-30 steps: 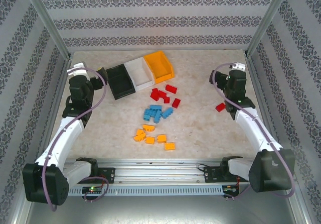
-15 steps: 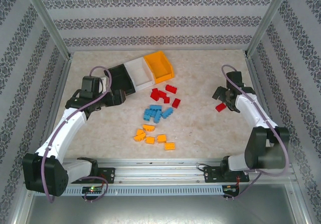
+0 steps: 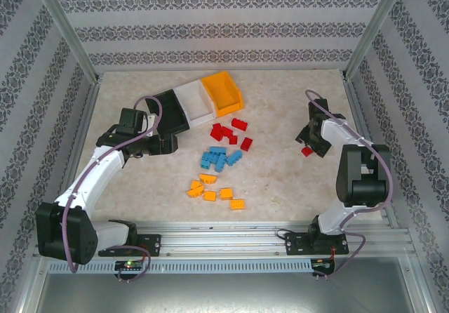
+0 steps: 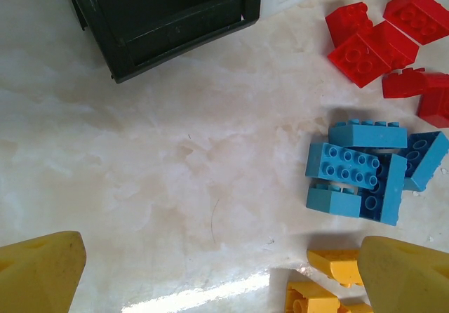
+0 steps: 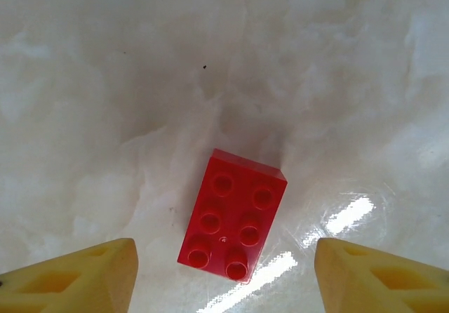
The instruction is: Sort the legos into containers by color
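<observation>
1. Hovering just beside the near corner of the black bin (image 3: 175, 106), the left claw (image 3: 168, 143) has its jaws spread wide, with nothing between them.
2. The white bin (image 3: 200, 116) sits against the black bin's right side. The orange-yellow bin (image 3: 228, 107) follows it in the same row, farther from the black bin.
3. On the counter (image 3: 280, 180), the red legos (image 3: 228, 130) lie in a loose heap near the black bin, to its right. The blue legos (image 3: 221, 158) lie beyond them, and the orange-yellow legos (image 3: 214, 190) lie farthest from the black bin, toward the arm bases.
4. A lone red lego (image 5: 233, 217) rests flat and studs up, well apart from the black bin, far to its right.
5. The right claw (image 5: 224, 274) is lowered over that lego. Its fingers (image 5: 77, 278) stand partly apart on either side, touching neither side, so nothing is gripped.
</observation>
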